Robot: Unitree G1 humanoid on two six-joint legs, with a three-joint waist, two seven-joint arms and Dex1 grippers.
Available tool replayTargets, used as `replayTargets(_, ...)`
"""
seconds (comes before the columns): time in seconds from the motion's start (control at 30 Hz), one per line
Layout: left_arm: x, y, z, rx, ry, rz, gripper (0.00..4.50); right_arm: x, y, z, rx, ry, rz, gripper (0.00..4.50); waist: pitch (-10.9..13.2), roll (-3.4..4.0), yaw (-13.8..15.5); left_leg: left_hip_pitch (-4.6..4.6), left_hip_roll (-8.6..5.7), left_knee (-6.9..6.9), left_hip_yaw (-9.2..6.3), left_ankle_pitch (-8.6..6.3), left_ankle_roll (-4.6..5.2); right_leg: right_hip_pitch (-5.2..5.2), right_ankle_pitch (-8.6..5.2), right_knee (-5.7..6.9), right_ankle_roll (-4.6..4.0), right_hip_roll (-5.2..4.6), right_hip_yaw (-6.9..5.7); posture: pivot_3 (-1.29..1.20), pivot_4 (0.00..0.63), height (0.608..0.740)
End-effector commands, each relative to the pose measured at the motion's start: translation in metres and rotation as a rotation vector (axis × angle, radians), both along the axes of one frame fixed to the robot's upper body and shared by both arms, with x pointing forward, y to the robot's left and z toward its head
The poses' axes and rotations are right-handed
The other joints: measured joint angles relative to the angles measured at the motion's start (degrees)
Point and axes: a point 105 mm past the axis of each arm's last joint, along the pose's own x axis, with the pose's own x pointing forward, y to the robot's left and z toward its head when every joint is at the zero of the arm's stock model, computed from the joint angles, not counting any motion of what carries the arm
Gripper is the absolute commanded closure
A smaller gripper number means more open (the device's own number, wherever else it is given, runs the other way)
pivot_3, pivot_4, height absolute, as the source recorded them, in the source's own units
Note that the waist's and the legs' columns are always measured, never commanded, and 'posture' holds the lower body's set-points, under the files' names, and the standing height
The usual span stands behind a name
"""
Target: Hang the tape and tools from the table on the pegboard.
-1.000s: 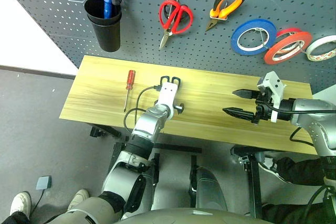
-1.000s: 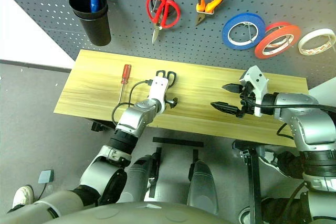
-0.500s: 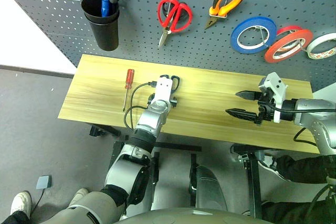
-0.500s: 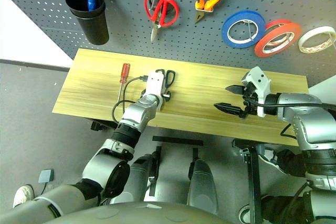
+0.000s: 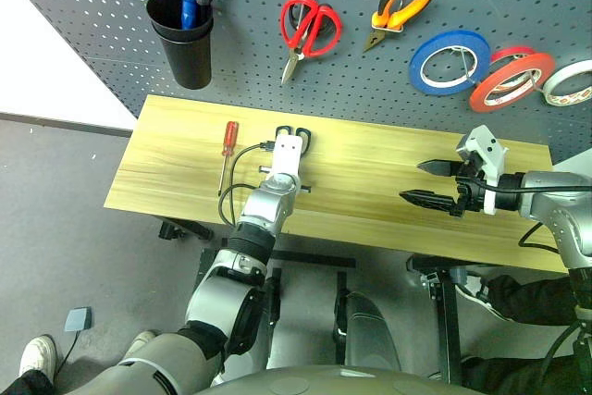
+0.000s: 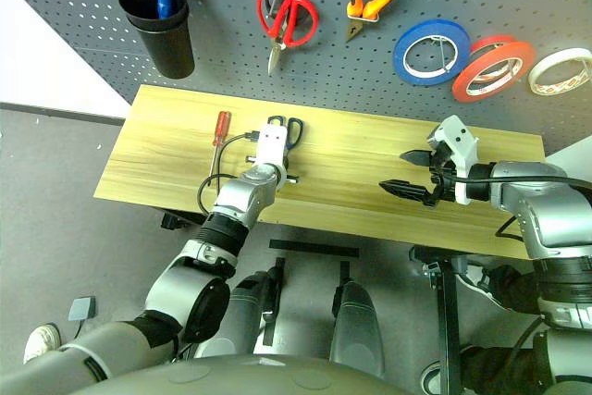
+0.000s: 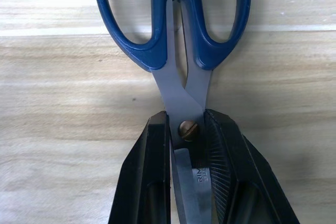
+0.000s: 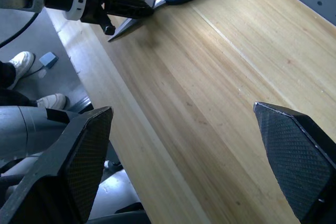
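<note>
Our left hand [image 7: 186, 182] is clamped on the dark-handled scissors [image 7: 178, 51] at the pivot screw. That looks like a sound hold to us, since it leaves both handle loops free for a hook. The scissors lie flat on the counter [image 5: 370, 191], loops toward the pegboard [image 5: 259, 53]. Our right hand [image 5: 427, 182] hovers over the counter with its fingers spread wide, carrying nothing. On the counter we count one pair of scissors and one red-handled screwdriver [image 5: 228, 147]. On the pegboard we count one pair of red scissors [image 5: 310, 30], one pair of pliers [image 5: 400, 8], four tape rolls and one black cup [image 5: 183, 36].
</note>
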Motion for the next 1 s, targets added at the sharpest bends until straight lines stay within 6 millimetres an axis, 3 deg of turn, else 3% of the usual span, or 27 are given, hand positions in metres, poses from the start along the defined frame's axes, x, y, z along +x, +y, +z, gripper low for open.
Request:
replayTargets(0.03,-0.008,-0.016,-0.010,-0.026,0.055,-0.040,3.90,0.002,-0.004,0.016,0.018,-0.048,0.001,0.00,0.0,0.00,0.0,0.00,0.00,0.00,0.00,0.00,0.00,0.00,0.00,0.00,0.00,0.00,0.00,0.04,0.400,0.740)
replayTargets(0.23,-0.008,-0.007,-0.002,-0.037,0.008,-0.099,3.90,0.003,0.002,0.035,0.081,-0.134,0.047,0.00,0.0,0.01,0.0,-0.02,0.00,-0.03,0.00,0.00,-0.02,-0.02,0.00,-0.03,0.01,0.00,-0.01,0.05,0.375,0.740)
replayTargets(0.47,-0.017,0.019,0.015,-0.036,-0.094,-0.272,3.90,0.000,0.007,0.049,0.086,-0.192,0.093,0.00,0.0,0.05,-0.1,-0.04,0.01,-0.19,0.02,0.05,-0.13,-0.13,0.00,-0.05,0.00,0.02,-0.04,0.07,0.334,0.740)
replayTargets(0.6,-0.028,0.039,0.022,0.022,-0.177,-0.372,3.90,-0.005,0.010,0.056,0.096,-0.214,0.123,0.00,-0.1,0.08,0.1,-0.07,0.00,-0.19,0.01,0.08,-0.17,-0.13,0.00,-0.06,0.00,0.02,-0.06,0.09,0.303,0.740)
replayTargets(0.87,-0.070,0.059,0.054,-0.037,-0.424,-0.674,3.90,-0.021,0.022,0.082,0.158,-0.291,0.194,0.00,-0.2,0.24,1.1,-0.08,-0.01,-0.19,-0.01,0.09,-0.23,-0.12,0.01,-0.15,0.00,0.00,-0.09,0.12,0.236,0.740)
replayTargets(1.0,-0.078,0.074,0.072,-0.113,-0.530,-0.676,3.90,-0.030,0.026,0.099,0.204,-0.338,0.218,0.00,-0.4,0.38,1.7,-0.08,-0.01,-0.19,0.00,0.10,-0.26,-0.12,0.01,-0.15,0.00,0.01,-0.10,0.12,0.208,0.740)
